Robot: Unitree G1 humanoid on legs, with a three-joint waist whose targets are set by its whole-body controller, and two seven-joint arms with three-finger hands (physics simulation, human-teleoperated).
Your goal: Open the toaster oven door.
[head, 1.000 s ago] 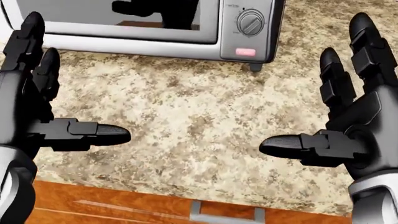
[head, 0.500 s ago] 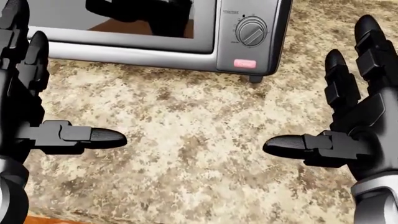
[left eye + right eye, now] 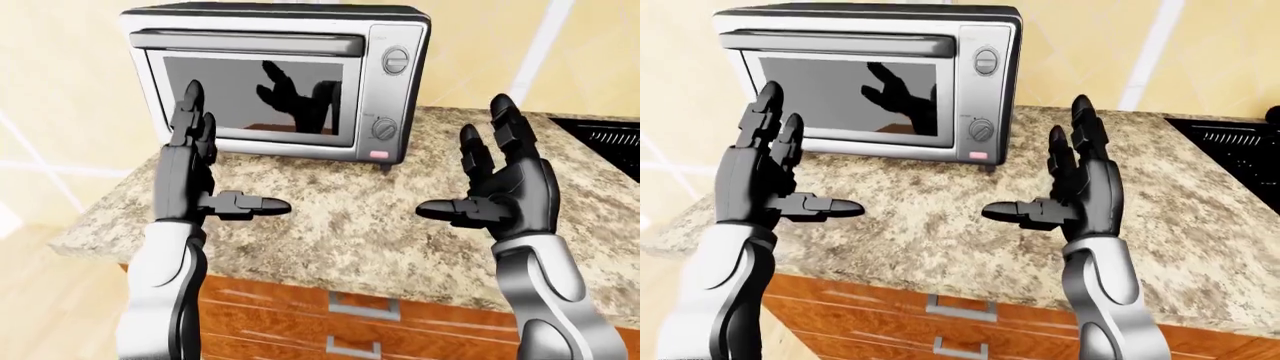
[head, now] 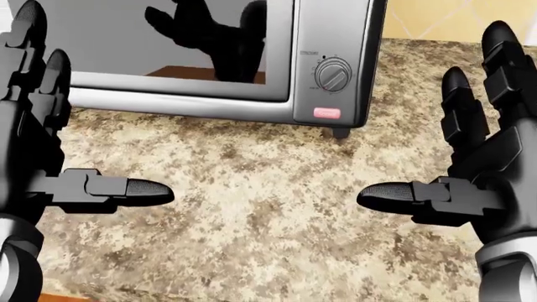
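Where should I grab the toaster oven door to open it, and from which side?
Take the silver bar handle running horizontally along the top edge of the grey glass door of the silver toaster oven. Come from above it, likely with the open left hand, which is nearest; the top-mounted handle suggests a pull-down door.

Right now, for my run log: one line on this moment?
toaster oven door: shut | left hand: open, empty | right hand: open, empty | handle: untouched

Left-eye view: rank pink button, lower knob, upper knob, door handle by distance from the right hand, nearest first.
From the right hand:
1. Pink button, bottom of the toaster oven's control panel.
2. Lower knob, just above the button.
3. Upper knob, top of the panel.
4. Door handle, bar along the door's top, further left.
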